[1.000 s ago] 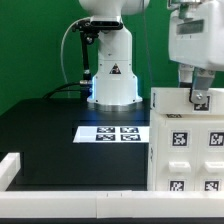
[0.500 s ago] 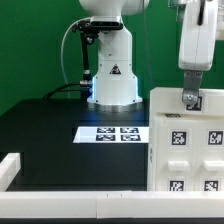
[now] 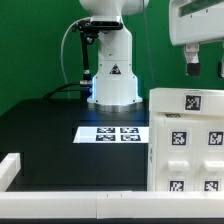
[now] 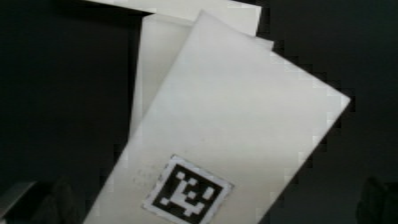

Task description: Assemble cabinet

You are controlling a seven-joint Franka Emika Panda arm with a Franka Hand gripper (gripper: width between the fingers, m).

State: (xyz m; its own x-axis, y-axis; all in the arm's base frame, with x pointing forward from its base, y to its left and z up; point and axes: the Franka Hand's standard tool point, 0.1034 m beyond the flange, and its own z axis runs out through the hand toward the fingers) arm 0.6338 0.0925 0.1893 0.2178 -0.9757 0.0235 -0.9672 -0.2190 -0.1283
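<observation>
White and glossy, the gripper (image 3: pixel 205 66) hangs with its dark fingers (image 3: pixel 192 67) parted and empty, clear above the cabinet (image 3: pixel 186 140) at the exterior view's right. Only the wrist view shows the cabinet's top panel (image 4: pixel 214 150) from above, its tag (image 4: pixel 187 192) near one end. Black table (image 3: pixel 70 150), marker board (image 3: pixel 112 133), green wall (image 3: pixel 30 50) behind.
</observation>
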